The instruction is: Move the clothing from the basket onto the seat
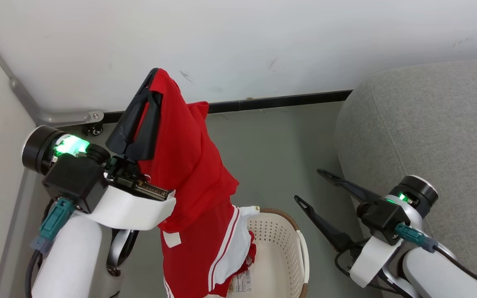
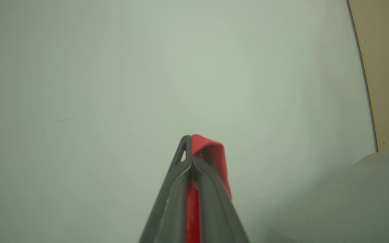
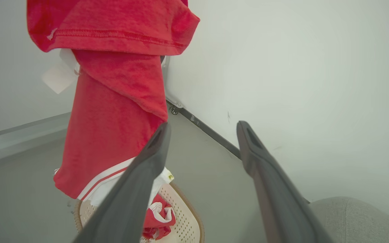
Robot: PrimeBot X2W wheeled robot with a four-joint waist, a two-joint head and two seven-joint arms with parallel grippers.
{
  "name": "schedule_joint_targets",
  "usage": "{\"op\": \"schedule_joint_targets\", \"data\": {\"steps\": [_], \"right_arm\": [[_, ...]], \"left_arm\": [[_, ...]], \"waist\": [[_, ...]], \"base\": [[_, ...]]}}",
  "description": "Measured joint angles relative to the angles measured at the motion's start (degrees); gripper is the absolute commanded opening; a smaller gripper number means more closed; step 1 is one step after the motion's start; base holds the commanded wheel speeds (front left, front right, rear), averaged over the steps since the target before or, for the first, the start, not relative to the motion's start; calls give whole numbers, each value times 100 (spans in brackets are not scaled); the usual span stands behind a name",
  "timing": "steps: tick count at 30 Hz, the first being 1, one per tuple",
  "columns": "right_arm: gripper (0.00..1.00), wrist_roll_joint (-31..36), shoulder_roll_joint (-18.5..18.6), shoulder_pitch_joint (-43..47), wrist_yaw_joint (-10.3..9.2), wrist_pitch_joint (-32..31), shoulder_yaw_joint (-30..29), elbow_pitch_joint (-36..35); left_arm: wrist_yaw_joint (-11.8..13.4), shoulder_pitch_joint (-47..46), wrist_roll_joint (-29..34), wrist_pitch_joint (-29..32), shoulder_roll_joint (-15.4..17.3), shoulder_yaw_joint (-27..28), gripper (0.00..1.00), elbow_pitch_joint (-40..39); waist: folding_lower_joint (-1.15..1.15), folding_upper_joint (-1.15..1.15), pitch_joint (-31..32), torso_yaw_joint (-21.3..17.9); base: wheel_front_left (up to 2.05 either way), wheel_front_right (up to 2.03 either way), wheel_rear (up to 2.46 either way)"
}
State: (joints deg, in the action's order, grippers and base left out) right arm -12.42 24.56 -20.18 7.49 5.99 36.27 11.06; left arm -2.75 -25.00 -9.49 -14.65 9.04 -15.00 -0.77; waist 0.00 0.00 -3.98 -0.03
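Observation:
My left gripper [image 1: 154, 82] is raised high and shut on the top of a red garment [image 1: 184, 165] of the clothing. The cloth hangs down from it, and its white-striped lower end [image 1: 226, 244] reaches into the cream basket [image 1: 292, 252] on the floor. The left wrist view shows the left gripper [image 2: 191, 143] pinching a red fold [image 2: 213, 150]. My right gripper [image 1: 309, 185] stands open and empty beside the grey seat [image 1: 420, 124]. In the right wrist view, the right gripper [image 3: 203, 130] faces the hanging garment [image 3: 113, 101]. A second red and white piece [image 3: 159, 214] lies in the basket [image 3: 186, 221].
A white wall [image 1: 263, 41] with a black baseboard [image 1: 280, 101] runs behind the grey floor [image 1: 271, 157]. A metal rail with a caster [image 1: 91, 120] sits in the left corner. The seat [image 3: 356, 216] rises on the right.

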Motion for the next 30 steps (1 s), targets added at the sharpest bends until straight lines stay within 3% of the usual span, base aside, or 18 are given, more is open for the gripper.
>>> {"op": "schedule_joint_targets", "data": {"steps": [11,17,30], "right_arm": [[100,-382,586,-361,0,-309,621,-204],[100,-591,877,-589,1,-555,1226,-344],[100,-1123,1173,-1086,0,-831,1960,-542]], "left_arm": [[-335,-78,-42,0,91,-370,0,-162],[-385,-380,-109,-1,44,-508,0,-363],[-433,-566,-211,-1,-15,-840,0,-519]], "waist": [[0,0,56,76],[0,0,66,137],[0,0,63,224]], "base": [[0,0,0],[0,0,0],[0,0,0]]}}
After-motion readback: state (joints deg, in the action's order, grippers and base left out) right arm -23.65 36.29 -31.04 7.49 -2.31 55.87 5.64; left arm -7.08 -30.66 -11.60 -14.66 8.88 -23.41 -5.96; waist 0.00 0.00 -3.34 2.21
